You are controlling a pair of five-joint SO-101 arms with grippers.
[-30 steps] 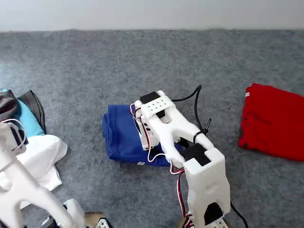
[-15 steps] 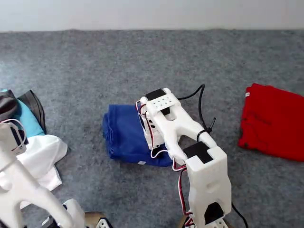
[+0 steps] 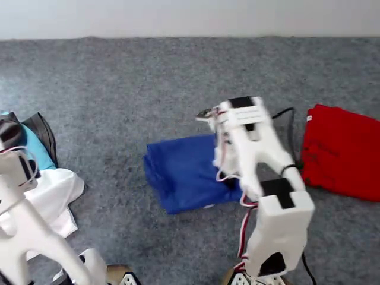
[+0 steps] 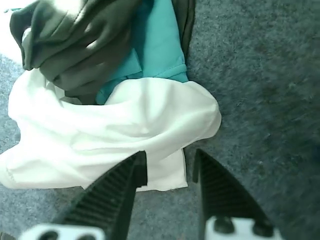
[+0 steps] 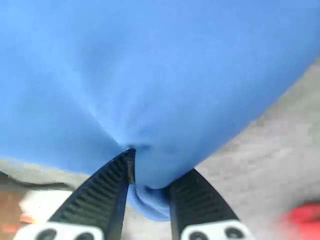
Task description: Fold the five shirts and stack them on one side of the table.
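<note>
The right gripper point(image 5: 150, 172) is clamped on a bunched edge of the blue shirt point(image 5: 150, 75), a roll of fabric pinched between its jaws, with the grey table point(image 5: 280, 130) showing just past the cloth. From above, the right arm point(image 3: 249, 142) stands over that side of the blue shirt point(image 3: 187, 172), which lies as a folded bundle a little right of the table's middle, near the red shirt point(image 3: 341, 151) but not on it; the arm hides the strip between them, so I can't say whether they touch. The red one lies folded flat at the right edge. I'd take this for the stacking step — the blue shirt is folded and gripped, and the red looks like the start of the pile. The next move, I'd guess, calls for lifting the bundle enough that the folds don't drag open, then laying it squarely on the red before letting go. Over on the other side, the left gripper point(image 4: 169, 160) hangs with its jaws apart, holding nothing, just above the edge of the white shirt point(image 4: 115, 135), which sits crumpled with the teal shirt point(image 4: 155, 45) and a dark shirt point(image 4: 75, 35) — three not yet folded.
</note>
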